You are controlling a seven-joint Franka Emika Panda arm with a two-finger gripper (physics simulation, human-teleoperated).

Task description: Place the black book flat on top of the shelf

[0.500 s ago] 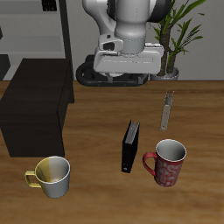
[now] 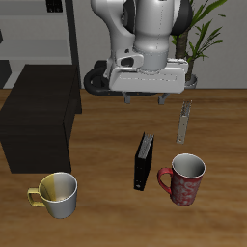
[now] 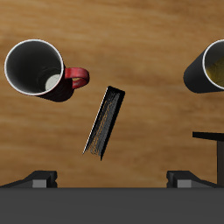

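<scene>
Gripper (image 2: 150,96) hovers above black book (image 2: 144,161), jaws apart, empty. Book stands on edge on desk (image 2: 106,207), just beside red mug (image 2: 184,179); shelf (image 2: 39,116) at book's 9 o'clock. Advice: descend straight, straddle spine, avoid mug.

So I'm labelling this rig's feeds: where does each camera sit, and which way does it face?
Exterior view: in front of and above the table, facing the arm's base; shows the arm and its gripper.
Wrist view: on the gripper, looking straight down at the tabletop; only its fingertips show.
Shared: the thin black book standing on edge, the red-patterned mug and the yellow mug.
</scene>
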